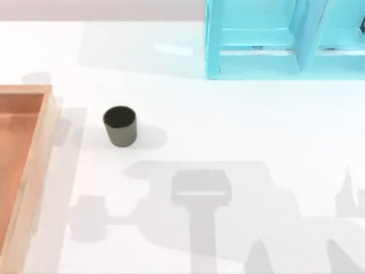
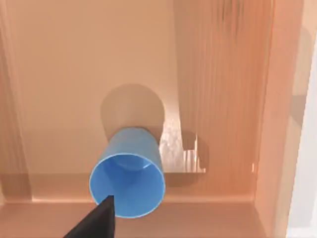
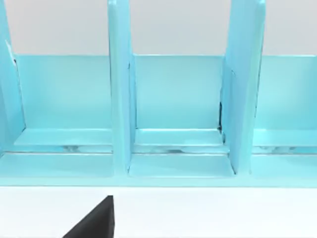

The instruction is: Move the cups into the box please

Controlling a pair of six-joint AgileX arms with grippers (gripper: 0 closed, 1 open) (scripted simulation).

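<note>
The dark olive-grey cup (image 1: 120, 126) stands upright on the white table, a short way right of the box (image 1: 43, 122), which lies at the table's left edge. In the left wrist view the bright blue cup (image 2: 127, 173) sits inside the box (image 2: 262, 124), mouth open toward the camera and its shadow on the orange-brown floor behind it. A black part of my left gripper (image 2: 96, 223) overlaps the blue cup's rim. A black part of my right gripper (image 3: 96, 220) shows above the white table, facing the shelf unit.
A turquoise shelf unit (image 1: 274, 40) with upright dividers (image 3: 119, 99) stands at the back right of the table. Grey shadows of the arms fall across the front middle of the table.
</note>
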